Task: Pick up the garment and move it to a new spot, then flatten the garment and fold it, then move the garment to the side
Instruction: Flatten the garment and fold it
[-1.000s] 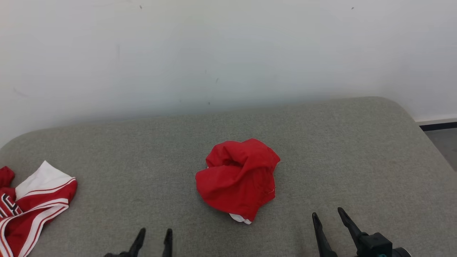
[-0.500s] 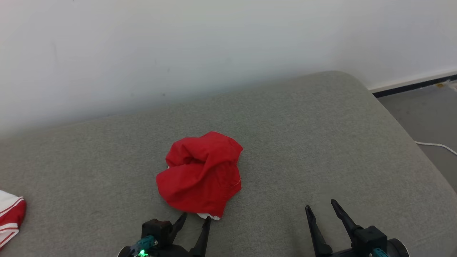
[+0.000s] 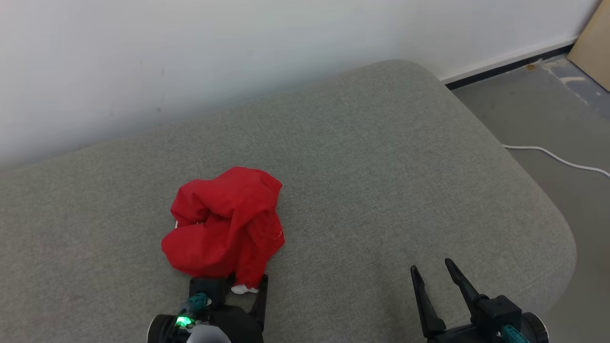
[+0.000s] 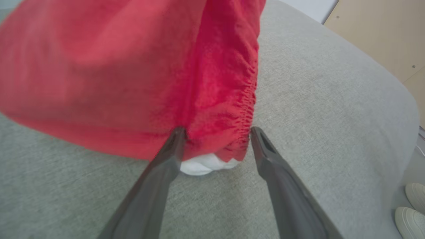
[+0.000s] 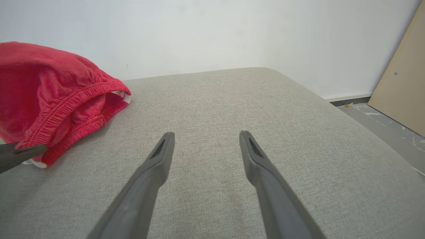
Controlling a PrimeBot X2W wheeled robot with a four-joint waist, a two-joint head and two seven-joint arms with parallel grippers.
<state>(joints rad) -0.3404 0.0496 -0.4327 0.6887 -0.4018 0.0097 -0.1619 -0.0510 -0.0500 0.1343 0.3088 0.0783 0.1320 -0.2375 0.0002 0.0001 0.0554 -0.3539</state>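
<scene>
Grey-green woven upholstery covers a broad padded cushion (image 3: 381, 166) with rounded corners, set against a plain white wall (image 3: 190, 57). To the right of it lies grey floor with a black skirting strip (image 3: 505, 66) along the wall's foot, a thin white cable (image 3: 553, 157) trailing across the floor, and a pale wooden board (image 3: 593, 43) leaning in the far corner.

On the cushion's left half, towards the robot's side, sits the crumpled red cloth garment (image 3: 224, 224), bunched into a loose heap with a scrap of white fabric (image 4: 202, 166) peeping out under its near edge. A gathered elastic hem (image 4: 247, 99) runs down the side of the heap in the left wrist view.

The left gripper (image 3: 248, 283) is at the garment's near edge with its two dark fingers spread wide. In its own wrist view the left gripper (image 4: 217, 129) has one fingertip against the red cloth and the other just beside the elastic hem — the folded edge and the white scrap lie between them, not pinched.

The right gripper (image 3: 431, 265) hangs well apart from the garment, over bare upholstery at the lower right, fingers likewise spread and holding nothing. From the right wrist view its fingers (image 5: 156, 166) point across the cushion towards the wall, with the garment (image 5: 49, 96) off to the left.

Two pale shoe toes (image 4: 411, 205) show on the floor beyond the cushion's edge.
</scene>
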